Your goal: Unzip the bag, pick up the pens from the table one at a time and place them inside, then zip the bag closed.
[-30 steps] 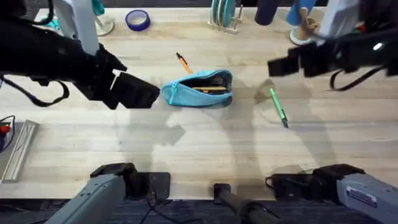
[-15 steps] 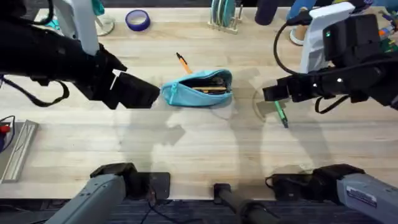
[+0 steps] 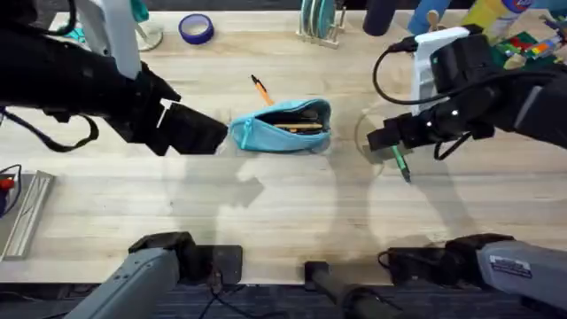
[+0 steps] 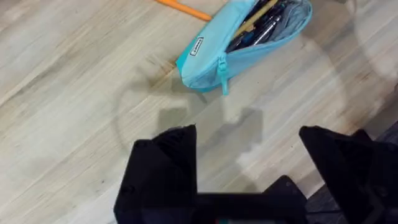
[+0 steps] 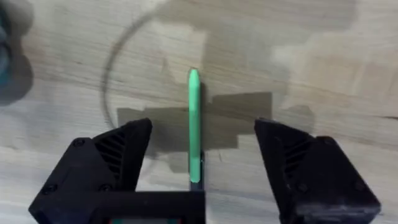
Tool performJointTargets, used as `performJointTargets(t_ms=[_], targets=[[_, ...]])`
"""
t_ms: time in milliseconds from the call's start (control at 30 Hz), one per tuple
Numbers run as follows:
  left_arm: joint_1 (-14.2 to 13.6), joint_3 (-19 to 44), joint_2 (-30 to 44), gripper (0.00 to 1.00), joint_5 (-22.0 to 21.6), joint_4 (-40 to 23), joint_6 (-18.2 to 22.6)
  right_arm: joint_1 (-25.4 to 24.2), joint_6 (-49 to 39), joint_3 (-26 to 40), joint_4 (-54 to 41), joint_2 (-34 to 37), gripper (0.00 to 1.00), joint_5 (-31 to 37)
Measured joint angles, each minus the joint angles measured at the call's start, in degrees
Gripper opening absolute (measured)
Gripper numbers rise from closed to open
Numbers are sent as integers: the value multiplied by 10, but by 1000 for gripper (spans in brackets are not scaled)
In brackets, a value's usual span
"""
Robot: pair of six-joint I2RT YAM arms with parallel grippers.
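Green pen point(image 5: 194, 124) lay flat on the table point(image 3: 266, 213) between my right gripper's point(image 5: 202, 149) spread black fingers point(image 5: 118, 152), which hung wide apart over it without touching it. My left gripper point(image 4: 249, 162) hovered just beside the bag's point(image 3: 283, 124) zipper end, jaws wide and empty. I saw the bag unzipped with a yellow pen point(image 3: 297, 128) inside, and the orange pen point(image 3: 260, 88) on the wood just behind it.

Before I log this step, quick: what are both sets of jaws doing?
Left gripper: jaws open, empty, beside the bag.
Right gripper: jaws open, straddling the green pen, not gripping.
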Motion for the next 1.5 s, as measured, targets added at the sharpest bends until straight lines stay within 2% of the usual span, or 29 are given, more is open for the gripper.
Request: performJointTargets(t_ms=[267,400,733,800,867,1233,1500], targets=[[0,0,0,995,0,0,0,-3,4,9,-1,38,989,-12],[0,0,0,995,0,0,0,-4,4,17,-7,48,906,-18],[0,0,0,995,0,0,0,-4,5,20,10,54,390,-20],[0,0,0,995,0,0,0,-4,5,20,17,54,193,-17],[0,0,0,995,0,0,0,-4,5,20,21,55,58,-15],[0,0,0,995,0,0,0,-4,-20,15,22,43,29,-18],[0,0,0,995,0,0,0,-3,-57,-4,42,-41,31,-30]])
